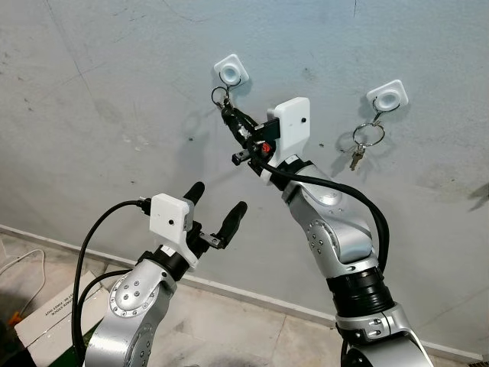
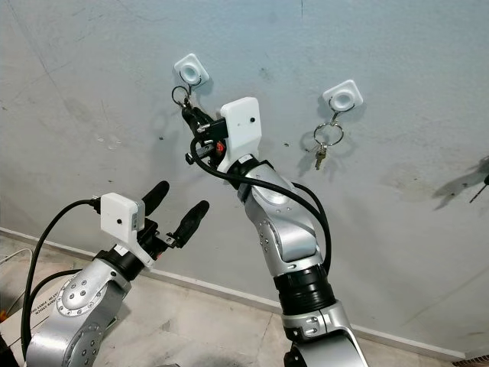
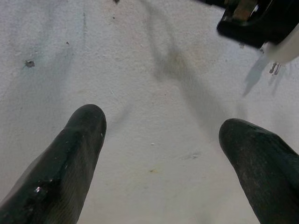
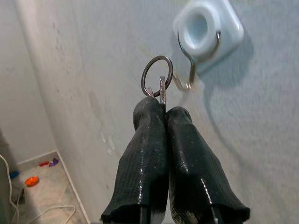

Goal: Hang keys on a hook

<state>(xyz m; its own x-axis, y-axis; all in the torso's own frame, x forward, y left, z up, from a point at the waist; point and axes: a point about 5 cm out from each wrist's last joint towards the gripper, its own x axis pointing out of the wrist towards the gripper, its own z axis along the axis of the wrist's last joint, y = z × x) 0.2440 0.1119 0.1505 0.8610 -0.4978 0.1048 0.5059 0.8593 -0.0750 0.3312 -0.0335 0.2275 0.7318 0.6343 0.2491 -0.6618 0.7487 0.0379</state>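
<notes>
1. Right gripper (image 4: 161, 109) raised to the grey wall (image 1: 114, 92), fingers pressed together, pinching a key (image 4: 162, 93) with its ring (image 4: 157, 74) sticking out past the tips.
2. Key's long axis runs along the fingers, ring end pointing up toward the left hook (image 4: 208, 30); ring sits just beside the hook wire, contact unclear.
3. Right wrist view shows ring and wire close up; the eye views add a second hook (image 1: 387, 95) already carrying keys (image 1: 359, 149).
4. Left gripper (image 1: 218, 206) lower down, fingers spread, holding nothing.

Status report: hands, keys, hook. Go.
Right hand shut on key ring, just beside left hook, not yet hung. Left hand open, empty. Nothing in the way.
</notes>
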